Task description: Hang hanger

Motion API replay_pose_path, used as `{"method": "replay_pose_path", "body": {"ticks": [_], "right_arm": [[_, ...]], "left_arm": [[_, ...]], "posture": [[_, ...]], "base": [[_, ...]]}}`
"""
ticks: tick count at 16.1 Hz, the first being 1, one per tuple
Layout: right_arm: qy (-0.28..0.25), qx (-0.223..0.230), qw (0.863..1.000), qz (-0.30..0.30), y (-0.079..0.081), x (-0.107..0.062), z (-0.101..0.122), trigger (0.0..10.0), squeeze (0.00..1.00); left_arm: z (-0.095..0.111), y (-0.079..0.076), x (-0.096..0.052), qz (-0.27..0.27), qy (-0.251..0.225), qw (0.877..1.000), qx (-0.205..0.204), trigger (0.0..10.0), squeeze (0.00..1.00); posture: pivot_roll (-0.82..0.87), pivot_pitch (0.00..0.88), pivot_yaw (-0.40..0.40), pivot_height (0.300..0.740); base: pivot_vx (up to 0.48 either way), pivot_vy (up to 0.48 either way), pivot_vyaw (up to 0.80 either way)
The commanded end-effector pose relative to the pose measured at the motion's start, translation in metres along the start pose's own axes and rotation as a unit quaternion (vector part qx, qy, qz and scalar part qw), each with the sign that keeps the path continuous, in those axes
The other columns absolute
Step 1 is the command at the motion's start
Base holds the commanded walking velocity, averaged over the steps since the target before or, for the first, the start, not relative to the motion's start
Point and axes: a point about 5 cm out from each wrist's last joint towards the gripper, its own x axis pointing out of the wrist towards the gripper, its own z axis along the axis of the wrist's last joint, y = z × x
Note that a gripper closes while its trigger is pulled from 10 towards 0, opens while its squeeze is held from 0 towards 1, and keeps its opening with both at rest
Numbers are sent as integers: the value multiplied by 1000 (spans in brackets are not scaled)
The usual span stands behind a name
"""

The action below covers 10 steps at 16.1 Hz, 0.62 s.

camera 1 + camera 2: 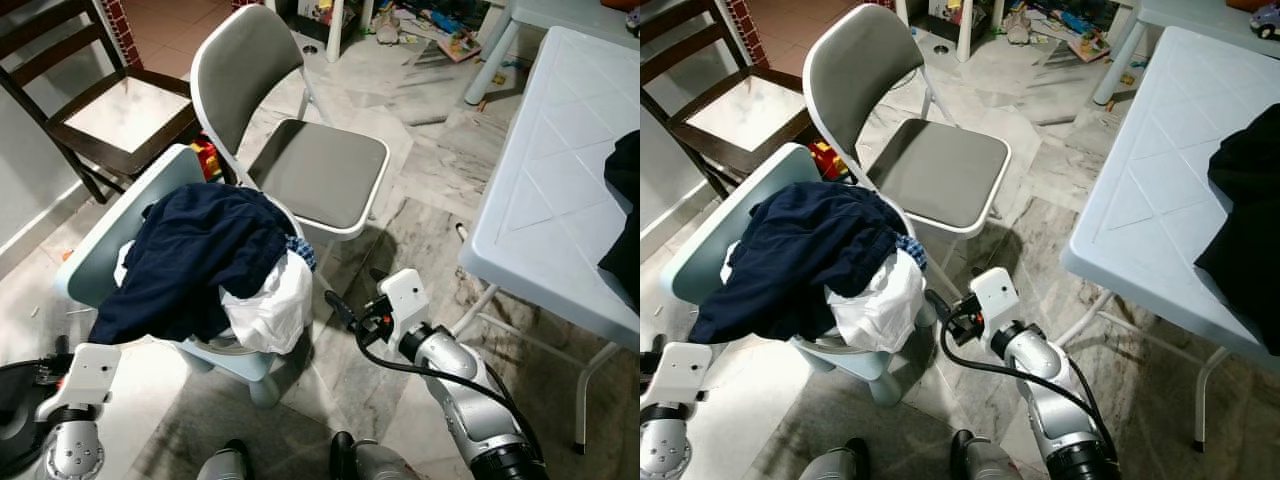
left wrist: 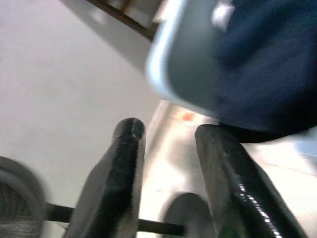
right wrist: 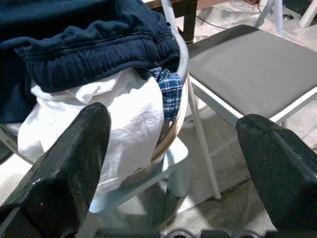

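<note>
A heap of clothes lies in a round tub on a small pale-blue chair. A navy garment is on top, with a white one and a bit of blue plaid cloth hanging over the tub's rim. My right gripper is low beside that rim, just right of the white cloth. In the right wrist view this gripper is wide open and holds nothing. My left arm is low at the chair's left. Its gripper is open on nothing, near the chair's rim and the navy cloth.
A grey folding chair stands right behind the small chair, and a dark wooden chair is at the back left. A pale-blue plastic table on the right carries a black garment. Toys litter the far floor.
</note>
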Motion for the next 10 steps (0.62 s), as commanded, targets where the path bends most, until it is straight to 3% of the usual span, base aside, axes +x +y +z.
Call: {"method": "replay_pose_path", "body": {"ticks": [1, 3, 6, 7, 10], "right_arm": [[6, -1, 1000, 0, 1, -2, -4, 10000, 0], [6, -1, 1000, 1, 2, -2, -4, 10000, 0], [7, -1, 1000, 3, 3, -3, -5, 10000, 0], [7, -3, 1000, 5, 3, -2, -5, 10000, 0], [6, -5, 1000, 5, 4, -2, -4, 10000, 0]], "left_arm": [[-2, 14, 0, 54, 2, 998, 17, 10000, 1000], [17, 26, 2, 107, -40, 993, 10, 10000, 1000], [66, 23, 5, 109, -153, 982, 9, 10000, 1000], [100, 13, 7, 83, -225, 971, 20, 10000, 1000], [121, -15, 7, -18, -278, 959, 47, 10000, 1000]], "posture": [[36, 256, -52, 740], [38, 257, -52, 740], [40, 259, -55, 740], [39, 260, -55, 740], [32, 266, -52, 740]], "base": [[0, 0, 0], [0, 0, 0], [0, 0, 0], [0, 0, 0], [0, 0, 0]]}}
